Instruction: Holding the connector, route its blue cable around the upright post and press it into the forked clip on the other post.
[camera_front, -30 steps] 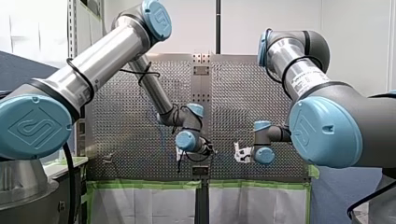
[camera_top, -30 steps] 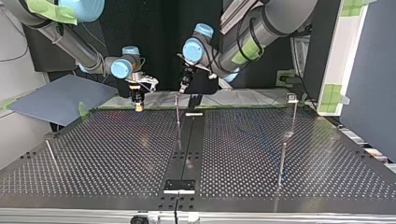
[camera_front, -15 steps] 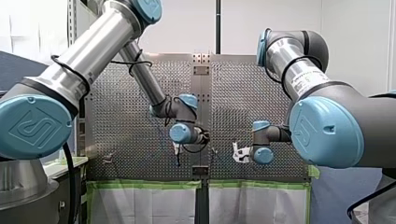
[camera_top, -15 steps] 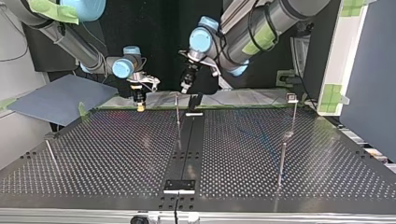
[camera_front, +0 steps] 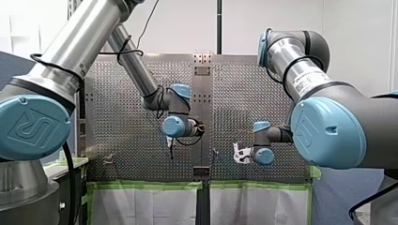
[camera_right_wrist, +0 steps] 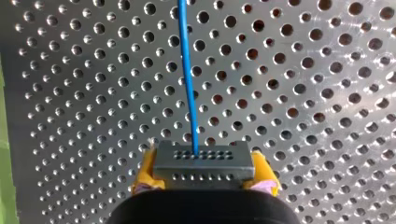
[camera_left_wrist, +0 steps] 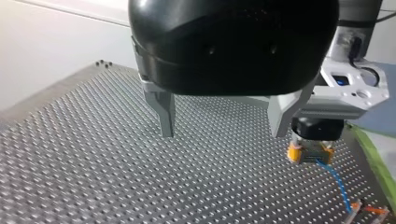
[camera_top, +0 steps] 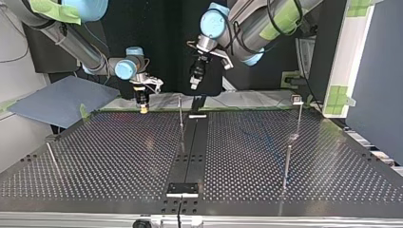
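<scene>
Little can be read. The blue cap [camera_front: 33, 129] on my left arm's near joint bears an embossed logo that looks like "UR" (tilted, inside a rounded square). The matching cap [camera_front: 325, 133] on my right arm shows only a faint mark. Black print [camera_front: 307, 78] runs along my right arm's silver tube, too small to read.

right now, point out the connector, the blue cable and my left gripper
connector [camera_right_wrist: 204, 159]: right wrist view, its grey face
blue cable [camera_right_wrist: 187, 79]: right wrist view, middle of its visible run
left gripper [camera_left_wrist: 223, 133]: left wrist view, midway between its fingertips
</scene>
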